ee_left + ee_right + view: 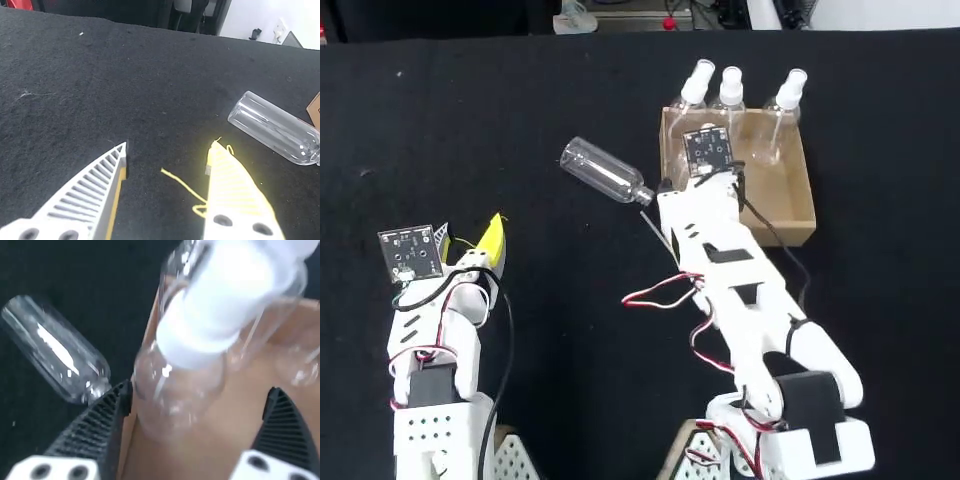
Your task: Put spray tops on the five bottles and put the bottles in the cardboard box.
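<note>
With right jaws spread wide, gripping nothing, over the brown cardboard box beside four clear white-topped spray bottles, lift straight up without tipping them. Next, fetch the topless clear plastic bottle lying just beside the box; left jaws open, empty.

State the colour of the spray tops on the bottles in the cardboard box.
White; the spray tops show best in the high view.

Probably a robotics lab: black-clothed table, with cables and gear cluttered behind.
</note>
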Tool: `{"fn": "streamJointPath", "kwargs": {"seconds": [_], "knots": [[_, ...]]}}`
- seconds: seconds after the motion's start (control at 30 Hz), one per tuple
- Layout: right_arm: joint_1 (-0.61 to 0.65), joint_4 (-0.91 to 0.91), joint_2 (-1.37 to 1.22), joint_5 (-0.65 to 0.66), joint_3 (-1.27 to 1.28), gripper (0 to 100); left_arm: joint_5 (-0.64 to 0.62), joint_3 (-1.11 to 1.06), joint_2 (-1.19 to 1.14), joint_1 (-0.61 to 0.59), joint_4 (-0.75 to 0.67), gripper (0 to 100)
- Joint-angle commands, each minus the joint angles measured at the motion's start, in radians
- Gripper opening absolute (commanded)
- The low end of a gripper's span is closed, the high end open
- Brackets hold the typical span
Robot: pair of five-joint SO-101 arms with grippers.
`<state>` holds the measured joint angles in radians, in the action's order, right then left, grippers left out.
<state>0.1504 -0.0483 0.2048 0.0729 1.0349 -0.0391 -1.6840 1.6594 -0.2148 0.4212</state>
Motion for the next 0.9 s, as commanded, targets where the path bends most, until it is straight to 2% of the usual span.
{"fn": "streamJointPath", "kwargs": {"seconds": [0.0, 0.2, 0.67, 0.87], "knots": [[0.011, 0.144, 0.053, 0.009, -0.104, 36.8, 0.003, -0.024, 0.006, 0.013, 0.002, 25], [0.014, 0.364, 0.053, 0.009, -0.209, 36.8, 0.003, -0.024, 0.006, 0.013, 0.002, 25], [0.015, 0.384, 0.084, 0.002, -0.209, 36.8, 0.003, -0.024, 0.006, 0.013, 0.002, 25], [0.04, 0.493, 0.2, 0.0, -0.194, 36.8, 0.003, -0.024, 0.006, 0.013, 0.002, 25]]}}
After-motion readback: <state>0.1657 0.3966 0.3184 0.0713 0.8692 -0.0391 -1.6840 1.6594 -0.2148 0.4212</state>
